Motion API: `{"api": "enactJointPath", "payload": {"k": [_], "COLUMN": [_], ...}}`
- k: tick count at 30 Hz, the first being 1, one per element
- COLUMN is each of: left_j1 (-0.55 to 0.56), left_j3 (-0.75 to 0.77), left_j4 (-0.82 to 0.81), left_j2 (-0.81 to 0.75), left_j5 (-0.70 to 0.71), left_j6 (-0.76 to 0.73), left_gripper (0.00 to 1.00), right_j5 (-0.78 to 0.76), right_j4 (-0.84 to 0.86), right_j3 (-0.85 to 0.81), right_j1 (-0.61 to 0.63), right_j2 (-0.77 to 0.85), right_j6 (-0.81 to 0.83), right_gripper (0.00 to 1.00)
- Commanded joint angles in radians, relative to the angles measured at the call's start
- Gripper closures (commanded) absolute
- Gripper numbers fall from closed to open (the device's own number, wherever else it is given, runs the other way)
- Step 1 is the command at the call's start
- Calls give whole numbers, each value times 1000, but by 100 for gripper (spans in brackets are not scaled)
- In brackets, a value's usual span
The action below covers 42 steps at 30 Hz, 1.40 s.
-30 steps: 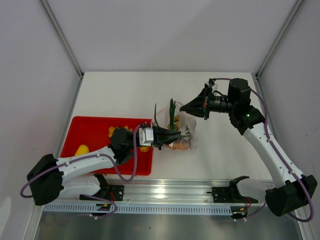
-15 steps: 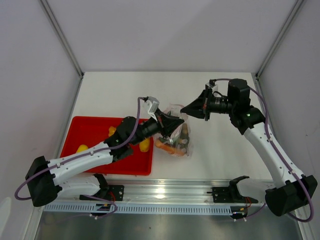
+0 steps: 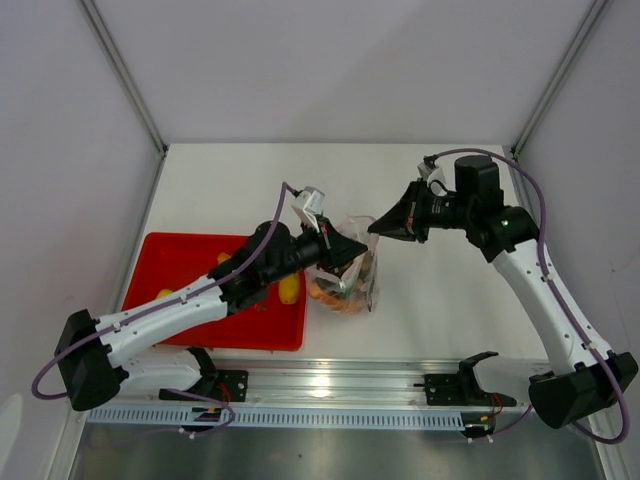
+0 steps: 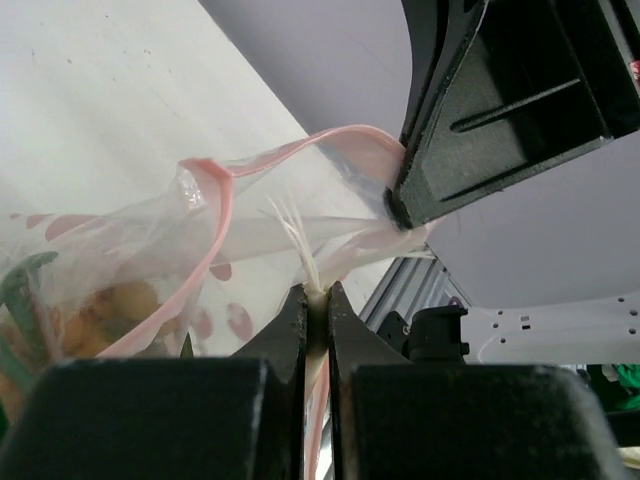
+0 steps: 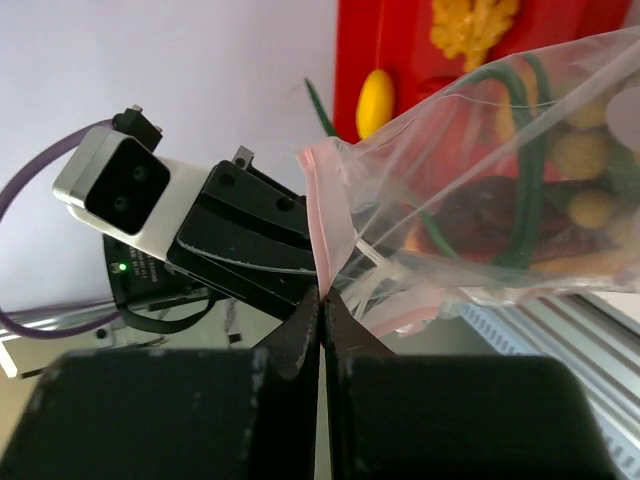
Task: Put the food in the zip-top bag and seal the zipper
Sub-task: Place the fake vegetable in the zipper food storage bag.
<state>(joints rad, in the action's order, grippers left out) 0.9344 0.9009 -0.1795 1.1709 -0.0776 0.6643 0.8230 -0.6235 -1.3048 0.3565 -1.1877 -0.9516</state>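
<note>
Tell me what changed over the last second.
The left gripper came down and twisted at the zip-top bag. The green stalks, which stood out above the mouth, no longer stick out. The right gripper dipped slightly. The right gripper stayed shut on the bag's mouth edge, the left on a green onion's root end; the red tray did not move.

right gripper (image 5: 321, 300) pinching filled bag (image 5: 500, 180)
</note>
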Motion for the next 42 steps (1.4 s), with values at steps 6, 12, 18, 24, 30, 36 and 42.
{"api": "enactJointPath", "payload": {"k": [6, 12, 18, 24, 30, 36, 42], "left_j1": [-23, -23, -8, 18, 18, 18, 60], "left_j3": [-30, 19, 236, 243, 257, 256, 299], "left_j4": [163, 267, 451, 432, 488, 534, 586], "left_j2": [-30, 18, 229, 276, 201, 183, 299], "left_j5": [57, 73, -86, -162, -79, -42, -87], "left_j6": [58, 78, -8, -34, -109, -143, -161], "left_gripper": [99, 99, 99, 97, 77, 99, 94], "right_j5": [-90, -116, -110, -116, -200, -205, -248], "right_j4": [-173, -237, -208, -182, -258, -263, -320], "right_j3": [-134, -185, -195, -220, -281, -278, -349], "right_j1": [-8, -8, -8, -5, -10, -30, -39], "right_j2": [-3, -13, -33, -59, -62, -32, -41], "right_j6": [221, 281, 277, 269, 329, 323, 355], "right_gripper": [100, 100, 100, 100, 100, 100, 100]}}
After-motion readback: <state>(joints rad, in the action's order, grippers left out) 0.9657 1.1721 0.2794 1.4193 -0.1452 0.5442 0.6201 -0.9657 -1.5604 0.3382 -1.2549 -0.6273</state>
